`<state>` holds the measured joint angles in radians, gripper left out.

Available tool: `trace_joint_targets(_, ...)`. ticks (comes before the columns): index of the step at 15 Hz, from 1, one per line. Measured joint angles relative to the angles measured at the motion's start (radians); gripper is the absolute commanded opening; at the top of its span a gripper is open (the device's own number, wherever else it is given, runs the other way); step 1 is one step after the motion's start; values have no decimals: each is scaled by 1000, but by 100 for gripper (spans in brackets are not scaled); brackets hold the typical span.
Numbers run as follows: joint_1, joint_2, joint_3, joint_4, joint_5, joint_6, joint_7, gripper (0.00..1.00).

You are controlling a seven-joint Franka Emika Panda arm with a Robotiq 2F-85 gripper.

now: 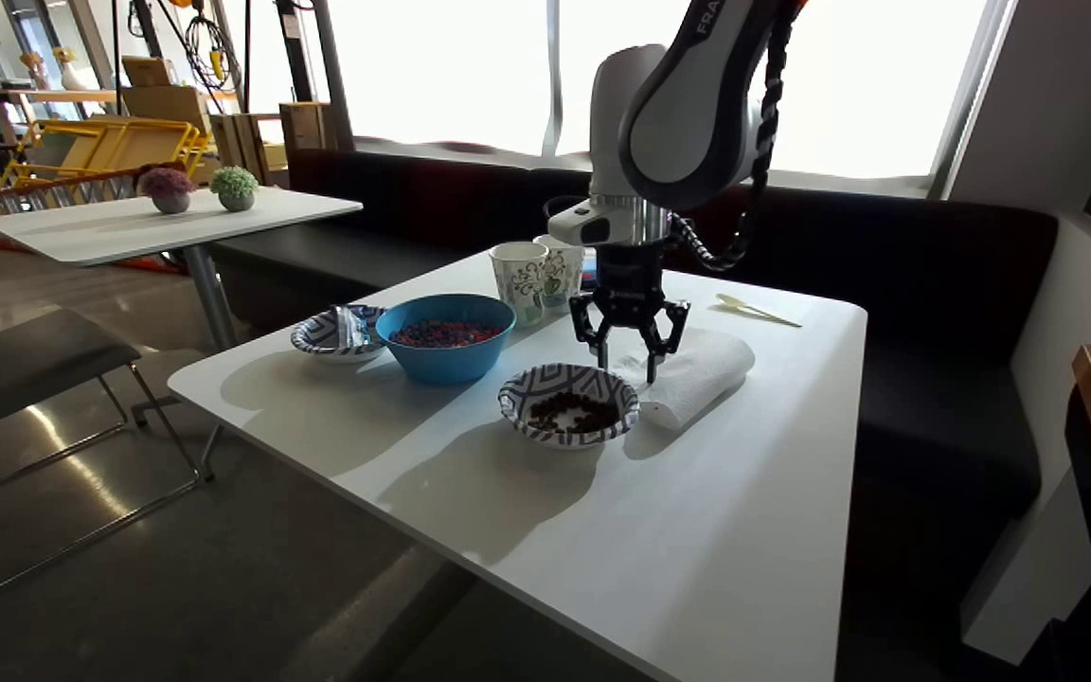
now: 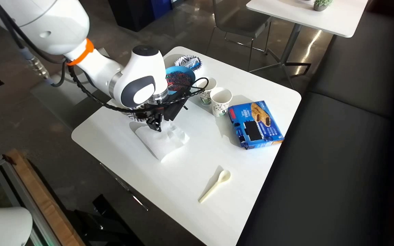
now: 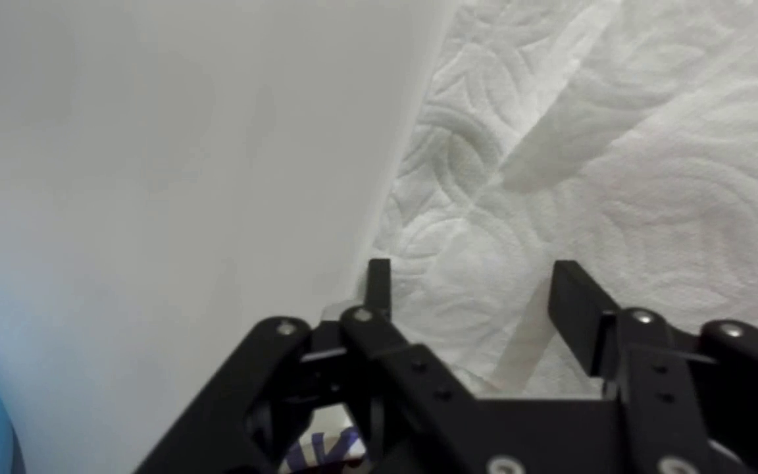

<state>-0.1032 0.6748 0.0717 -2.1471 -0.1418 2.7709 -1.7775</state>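
Note:
My gripper (image 1: 627, 371) is open and points down over a white paper towel bundle (image 1: 708, 369) on the table. In the wrist view the fingertips (image 3: 471, 270) stand apart with the embossed towel (image 3: 649, 197) between and beyond them, and nothing is held. I cannot tell whether a fingertip touches the towel. In an exterior view the gripper (image 2: 162, 123) is at the towel's (image 2: 164, 141) upper end. A patterned paper bowl (image 1: 569, 381) with dark brown pieces stands beside the gripper. It is mostly hidden behind the gripper in the wrist view (image 3: 326, 449).
A blue bowl (image 1: 446, 362) holds small red and dark pieces. Behind it is another patterned bowl (image 1: 318, 339) with a packet. Two paper cups (image 2: 206, 97) (image 2: 221, 102), a blue box (image 2: 268, 131) and a pale spoon (image 2: 222, 177) are on the white table (image 2: 183, 184).

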Motion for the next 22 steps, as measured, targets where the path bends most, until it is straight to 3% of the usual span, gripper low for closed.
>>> trace_joint_targets(4,0,1,-2,-2,-22,39,2,61)
trace_joint_targets(10,-1,12,-14,-2,-42,69,7,60)
trace_joint_targets(16,-15,23,-11,1,-42,69,7,76)
trace_joint_targets(19,-20,26,-11,2,-42,69,7,100)
trace_joint_targets(22,-25,29,-13,4,-42,73,22,96)
